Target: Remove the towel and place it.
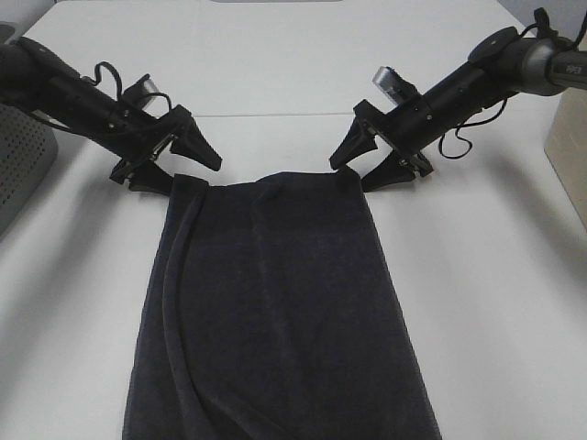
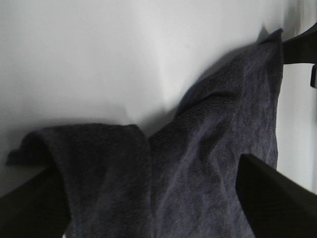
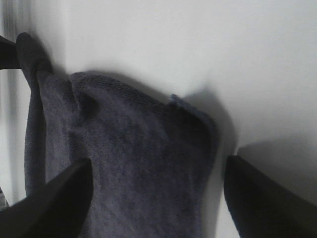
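One dark towel [image 1: 284,312] is seen on one white table [image 1: 495,302]. Two grippers are counted, left [image 1: 174,158] and right [image 1: 367,158], plus one grey basket [image 1: 20,165].

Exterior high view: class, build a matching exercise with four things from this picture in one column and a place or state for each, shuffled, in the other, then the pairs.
1 towel
2 left gripper
3 right gripper
4 basket

A grey, at left edge
B dark, spread flat on the table
C open at towel's far right corner
D open at towel's far left corner

1-B, 2-D, 3-C, 4-A
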Robot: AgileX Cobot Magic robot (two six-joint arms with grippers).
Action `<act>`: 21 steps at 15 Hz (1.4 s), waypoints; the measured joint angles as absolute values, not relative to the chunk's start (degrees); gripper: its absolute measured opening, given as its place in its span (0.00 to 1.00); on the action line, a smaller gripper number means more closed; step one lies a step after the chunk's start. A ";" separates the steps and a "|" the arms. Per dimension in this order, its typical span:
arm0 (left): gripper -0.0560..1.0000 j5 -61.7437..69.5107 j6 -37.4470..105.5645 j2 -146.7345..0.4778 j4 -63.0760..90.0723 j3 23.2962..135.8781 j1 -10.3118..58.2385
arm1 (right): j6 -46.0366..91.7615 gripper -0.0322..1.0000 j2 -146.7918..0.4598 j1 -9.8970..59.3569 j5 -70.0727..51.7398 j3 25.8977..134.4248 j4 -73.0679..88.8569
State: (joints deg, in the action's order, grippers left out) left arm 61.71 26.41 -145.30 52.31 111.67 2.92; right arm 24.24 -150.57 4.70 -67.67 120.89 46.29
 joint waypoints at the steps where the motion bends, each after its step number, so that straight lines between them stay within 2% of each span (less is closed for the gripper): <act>1: 0.79 59.93 24.81 -145.30 51.51 111.67 5.27 | 23.66 0.71 -150.57 7.45 -66.75 121.30 44.18; 3: 0.71 58.79 23.61 -145.30 50.53 111.67 6.30 | 21.89 0.64 -150.46 9.11 -65.60 121.41 41.65; 4: 0.71 58.79 23.61 -145.30 50.53 111.67 6.30 | 21.89 0.64 -150.46 9.11 -65.60 121.41 41.65; 6: 0.62 58.33 23.43 -145.30 49.33 111.67 6.30 | 20.74 0.50 -150.46 9.22 -64.63 121.41 40.05; 8: 0.48 58.04 23.38 -145.47 48.07 111.67 6.30 | 20.00 0.34 -150.52 9.22 -63.43 121.41 38.73; 10: 0.34 58.04 23.32 -145.88 47.78 111.67 6.30 | 19.71 0.23 -150.63 9.22 -61.82 121.41 38.67; 11: 0.21 57.87 23.43 -145.93 47.21 111.61 6.30 | 18.51 0.10 -150.63 9.22 -60.96 121.41 37.59; 12: 0.21 57.87 23.43 -145.93 47.21 111.61 6.30 | 18.51 0.10 -150.63 9.22 -60.96 121.41 37.59; 13: 0.10 57.93 23.43 -146.05 45.49 112.36 6.30 | 17.36 0.04 -150.52 9.28 -60.50 121.41 36.38; 14: 0.08 58.16 23.43 -146.28 43.72 113.67 6.30 | 16.56 0.04 -150.46 9.40 -60.39 121.64 35.41; 21: 0.07 59.19 27.79 -146.39 38.16 123.19 6.30 | 12.15 0.04 -152.29 7.62 -60.85 133.50 24.64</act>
